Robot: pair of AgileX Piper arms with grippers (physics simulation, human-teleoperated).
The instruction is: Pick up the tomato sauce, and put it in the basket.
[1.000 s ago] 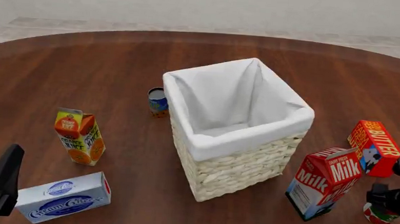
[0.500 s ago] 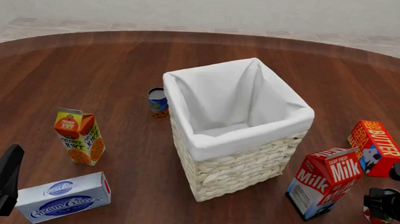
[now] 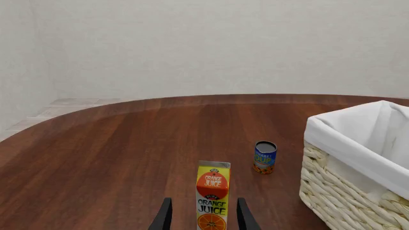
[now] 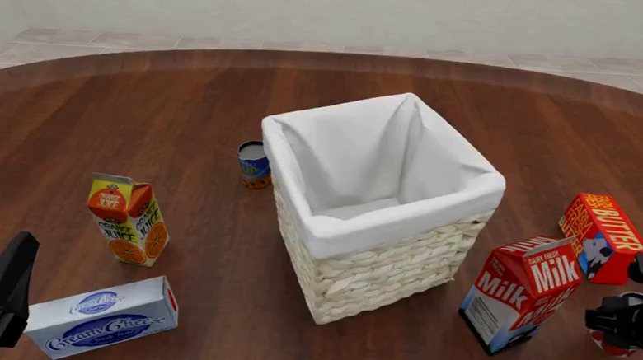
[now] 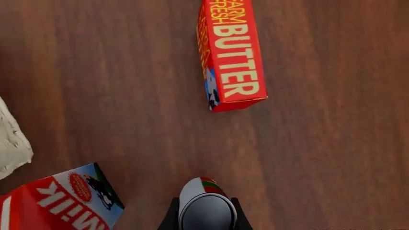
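Observation:
The tomato sauce [image 5: 206, 207], a small can with a silver-grey top and a red, white and green label, is between my right gripper's [image 5: 204, 218] two dark fingers, which press against its sides. In the front view that gripper [image 4: 626, 326] is at the near right edge and covers most of the can [image 4: 610, 345]. The basket [image 4: 380, 220], tall pale wicker with a white lining, stands mid-table to the left of the can, beyond the milk carton. My left gripper [image 3: 203, 220] is open at the near left, holding nothing.
A milk carton [image 4: 519, 293] stands between the can and the basket. A red butter box [image 4: 602, 236] lies just beyond the can. An orange juice carton [image 4: 129, 219] and a cream cheese box [image 4: 103, 317] sit near left. A blue and orange can [image 4: 254, 163] stands left of the basket.
The right gripper closed on the tomato sauce, rose slightly with it and now hides more of the can. The left arm and everything else stayed where they were.

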